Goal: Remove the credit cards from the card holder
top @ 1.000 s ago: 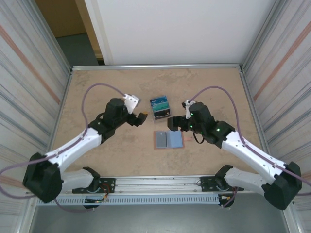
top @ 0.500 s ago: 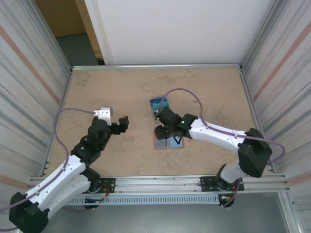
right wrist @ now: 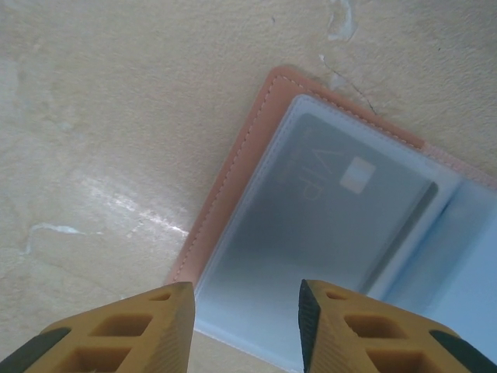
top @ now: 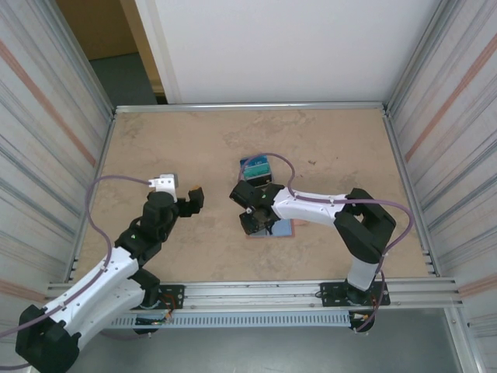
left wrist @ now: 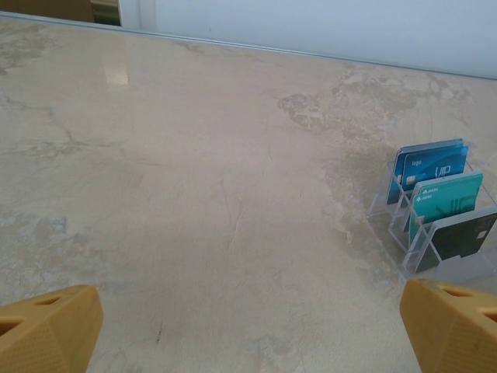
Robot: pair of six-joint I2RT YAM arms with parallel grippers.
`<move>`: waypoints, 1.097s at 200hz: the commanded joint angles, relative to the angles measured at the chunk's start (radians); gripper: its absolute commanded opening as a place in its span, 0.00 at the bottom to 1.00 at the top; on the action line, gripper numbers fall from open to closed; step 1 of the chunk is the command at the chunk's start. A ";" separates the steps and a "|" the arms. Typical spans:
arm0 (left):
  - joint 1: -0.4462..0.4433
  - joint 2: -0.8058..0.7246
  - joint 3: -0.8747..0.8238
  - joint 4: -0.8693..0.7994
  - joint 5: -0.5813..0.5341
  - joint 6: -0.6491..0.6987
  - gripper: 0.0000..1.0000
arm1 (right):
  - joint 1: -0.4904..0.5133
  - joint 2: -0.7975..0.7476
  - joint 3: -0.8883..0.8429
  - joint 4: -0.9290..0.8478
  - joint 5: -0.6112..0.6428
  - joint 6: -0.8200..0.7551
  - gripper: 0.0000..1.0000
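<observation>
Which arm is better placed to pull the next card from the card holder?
Right. The right gripper is directly over the open card holder, above its sleeved card; the left gripper faces the clear stand instead.

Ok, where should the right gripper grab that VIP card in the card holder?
Its edge by the centre fold, from above, I'd guess: the card holder lies open flat, the VIP card sits under a sleeve, and the stitched outer side looks closed.

At least five cards [left wrist: 446, 198], one card holder [right wrist: 233, 163], one stand [left wrist: 410, 250]
</observation>
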 commanded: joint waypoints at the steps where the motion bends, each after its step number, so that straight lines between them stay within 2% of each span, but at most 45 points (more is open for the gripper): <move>1: 0.013 0.005 -0.005 -0.005 -0.014 -0.026 0.99 | 0.005 0.030 0.032 -0.035 -0.007 0.013 0.41; 57: 0.018 0.019 -0.003 -0.005 -0.001 -0.033 0.99 | 0.005 0.048 0.016 -0.024 -0.024 0.015 0.47; 123: 0.021 0.045 0.013 -0.007 0.013 -0.032 0.99 | 0.005 0.075 -0.016 -0.007 -0.036 0.019 0.48; 168: 0.020 0.046 0.023 -0.019 0.022 -0.032 0.99 | -0.004 0.086 -0.043 0.005 -0.040 0.027 0.46; 219: 0.021 0.038 0.035 -0.024 0.032 -0.026 0.99 | -0.026 0.069 -0.099 0.039 -0.061 0.023 0.39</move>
